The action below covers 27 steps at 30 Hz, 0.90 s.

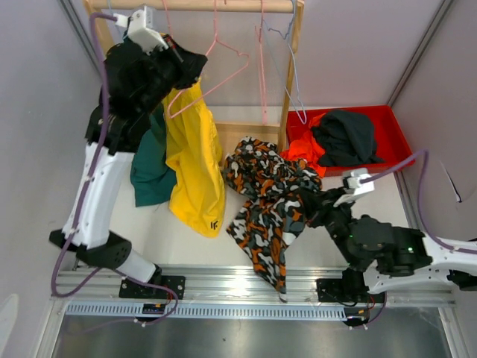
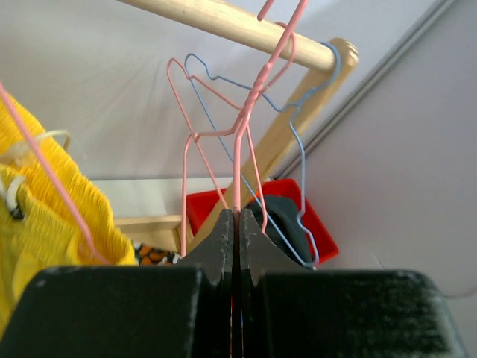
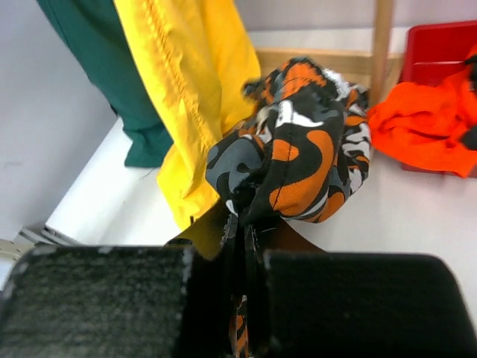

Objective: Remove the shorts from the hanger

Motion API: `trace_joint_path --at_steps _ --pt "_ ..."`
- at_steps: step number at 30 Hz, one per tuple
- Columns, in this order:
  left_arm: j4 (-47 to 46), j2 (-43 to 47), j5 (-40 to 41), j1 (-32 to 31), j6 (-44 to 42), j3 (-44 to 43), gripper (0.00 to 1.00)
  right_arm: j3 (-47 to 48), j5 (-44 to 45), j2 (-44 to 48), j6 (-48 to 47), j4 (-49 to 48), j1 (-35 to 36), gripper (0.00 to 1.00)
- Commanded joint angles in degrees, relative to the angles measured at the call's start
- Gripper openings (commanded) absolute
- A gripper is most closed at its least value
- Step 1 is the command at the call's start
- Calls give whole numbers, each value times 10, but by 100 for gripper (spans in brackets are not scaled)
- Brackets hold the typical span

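Right claw (image 3: 242, 224): I am clenching a fold of the orange-black-white patterned fabric shorts (image 3: 305, 156), which are held up in the air in front of the wooden clothes rail (image 1: 223, 6), off any hanger.
Left claw (image 2: 237, 220): I am pinching the thin pink wire hanger (image 2: 240, 149) under that rail, likely to steady it.
The soft yellow shorts (image 1: 195, 160) and dark green shorts (image 1: 149, 168) are hanging beneath the rail, not yet removed.

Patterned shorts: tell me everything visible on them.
The patterned shorts are soft fabric in an orange, black, white and grey camouflage print. Off any hanger, they hang bunched in the air in front of the wooden rack, a fold trailing below. The right pincer is shut on a pinch of the cloth.
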<state>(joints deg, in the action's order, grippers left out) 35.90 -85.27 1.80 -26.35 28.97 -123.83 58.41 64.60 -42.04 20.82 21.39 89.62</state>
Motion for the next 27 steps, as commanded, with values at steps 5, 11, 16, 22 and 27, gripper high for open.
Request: trace_joint_path --at_steps 5,11,16,22,27 --pt "-65 -109 58 6 -23 -130 0 63 127 21 19 90 42 0" --pt "-86 -179 54 24 -17 -171 0 72 165 15 -17 86 52 0" --pt "-90 -199 48 32 -11 -158 0 67 170 31 -221 -81 32 0" --pt "-126 -162 29 33 -1 -50 12 181 49 -7 -407 -202 -83 0" --pt "-137 -131 10 36 -8 -9 71 361 -40 -104 -536 -259 -208 0"
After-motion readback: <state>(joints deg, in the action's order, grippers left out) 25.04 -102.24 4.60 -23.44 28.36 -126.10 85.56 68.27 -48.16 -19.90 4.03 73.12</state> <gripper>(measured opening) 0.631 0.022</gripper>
